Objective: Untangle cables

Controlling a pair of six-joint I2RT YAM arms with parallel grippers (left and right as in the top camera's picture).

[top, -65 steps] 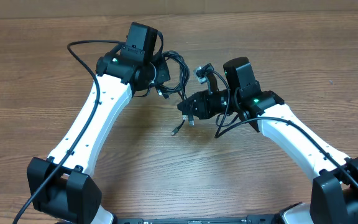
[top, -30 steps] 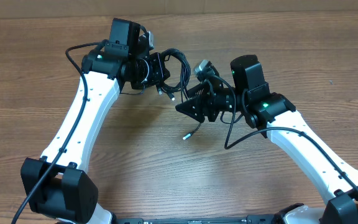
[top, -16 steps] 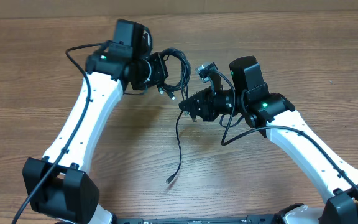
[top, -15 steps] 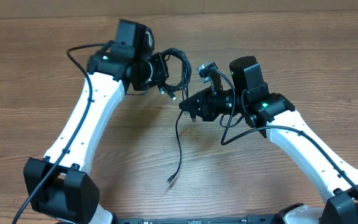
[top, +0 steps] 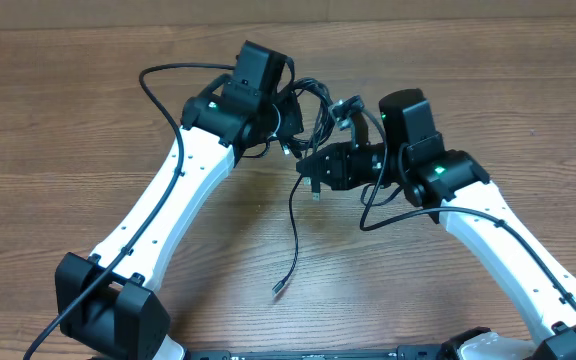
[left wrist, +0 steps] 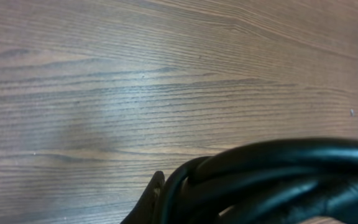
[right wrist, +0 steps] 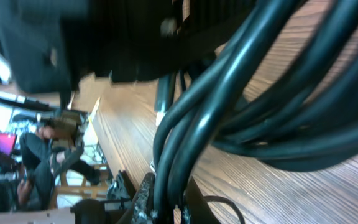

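Here, cables [top: 315, 100] bunched mid-air between both arms, above wooden table [top: 68, 120]; left gripper [top: 290, 112] clamps bundle; right gripper [top: 313, 172] pinches several strands [top: 295, 225], plug end [top: 279, 289] hanging in the air.

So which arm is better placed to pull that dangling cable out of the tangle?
Right, probably. The dangling cable hangs down from right beside the right gripper, while the left gripper sits farther back at the tangle.
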